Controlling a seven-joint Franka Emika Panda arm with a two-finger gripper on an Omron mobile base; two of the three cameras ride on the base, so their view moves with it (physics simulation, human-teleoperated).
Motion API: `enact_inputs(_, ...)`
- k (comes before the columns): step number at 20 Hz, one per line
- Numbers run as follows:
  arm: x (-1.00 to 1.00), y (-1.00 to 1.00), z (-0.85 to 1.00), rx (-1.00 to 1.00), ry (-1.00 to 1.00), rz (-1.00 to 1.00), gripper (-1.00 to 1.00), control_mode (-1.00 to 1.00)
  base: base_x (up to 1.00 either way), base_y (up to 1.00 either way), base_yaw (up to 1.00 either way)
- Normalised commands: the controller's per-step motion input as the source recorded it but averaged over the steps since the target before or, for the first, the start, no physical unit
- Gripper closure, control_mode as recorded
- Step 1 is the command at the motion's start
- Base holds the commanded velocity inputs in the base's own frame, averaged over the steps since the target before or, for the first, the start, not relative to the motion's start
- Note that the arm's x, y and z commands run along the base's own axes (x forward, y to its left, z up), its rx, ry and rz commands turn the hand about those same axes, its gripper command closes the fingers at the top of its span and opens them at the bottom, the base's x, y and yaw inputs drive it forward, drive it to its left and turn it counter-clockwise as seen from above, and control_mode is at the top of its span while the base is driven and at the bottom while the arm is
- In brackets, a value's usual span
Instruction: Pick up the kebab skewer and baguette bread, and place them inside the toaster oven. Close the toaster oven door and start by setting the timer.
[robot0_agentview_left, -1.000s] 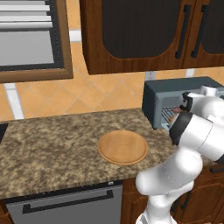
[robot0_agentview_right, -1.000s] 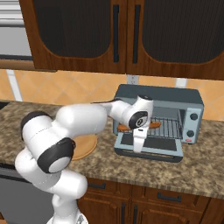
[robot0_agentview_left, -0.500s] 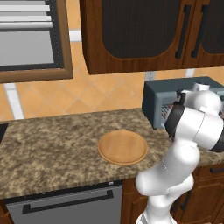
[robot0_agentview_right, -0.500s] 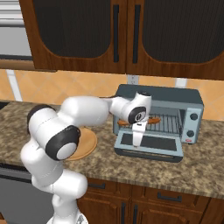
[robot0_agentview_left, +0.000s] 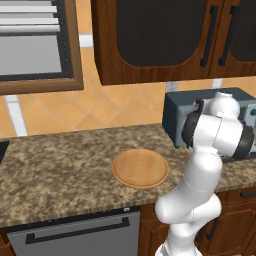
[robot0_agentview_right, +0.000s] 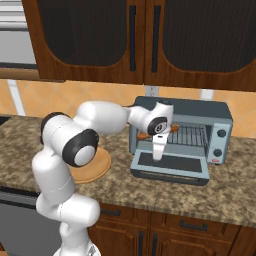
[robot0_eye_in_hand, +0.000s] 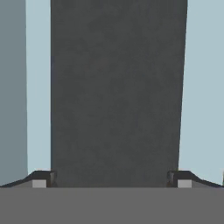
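The room is a kitchen with dark wood cabinets (robot0_agentview_right: 150, 40) over a speckled stone surface (robot0_agentview_right: 235, 192). The toaster oven (robot0_agentview_right: 200, 130) stands there, its door (robot0_agentview_right: 170, 167) flat open, bread (robot0_agentview_right: 150, 134) inside on the rack. The fingers (robot0_agentview_right: 158, 156), spread and empty, hang just above the door; I think they could slip off when lifting it.

Left base view: in front and left of the toaster oven (robot0_agentview_left: 210, 117), facing forward and down, at middle distance. Right base view: right of centre, same facing, nearer the toaster oven (robot0_agentview_right: 180, 137). Shared: oven, counter (robot0_agentview_left: 60, 170), round board (robot0_agentview_left: 140, 168). Hand view: pointing straight down, very close over the oven door (robot0_eye_in_hand: 116, 92).
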Motion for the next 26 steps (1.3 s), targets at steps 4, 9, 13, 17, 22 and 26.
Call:
enact_inputs(4,0.02,0.00,-0.13,0.00,0.00,0.00,-1.00,-1.00,0.00,0.00,0.00)
enact_inputs(9,-0.61,0.00,-0.01,0.00,0.00,0.01,-1.00,-1.00,0.00,0.00,0.00)
enact_inputs(13,-0.93,0.00,0.01,0.00,0.00,0.02,-1.00,-1.00,0.00,0.00,0.00)
enact_inputs(17,-1.00,0.02,0.08,0.00,0.00,0.32,-1.00,-1.00,0.00,0.00,0.00)
enact_inputs(22,-0.92,0.00,0.01,-0.01,0.00,0.79,-1.00,-1.00,0.00,0.00,0.00)
enact_inputs(26,-0.50,0.08,-0.02,0.00,0.00,0.91,-1.00,-1.00,0.00,0.00,0.00)
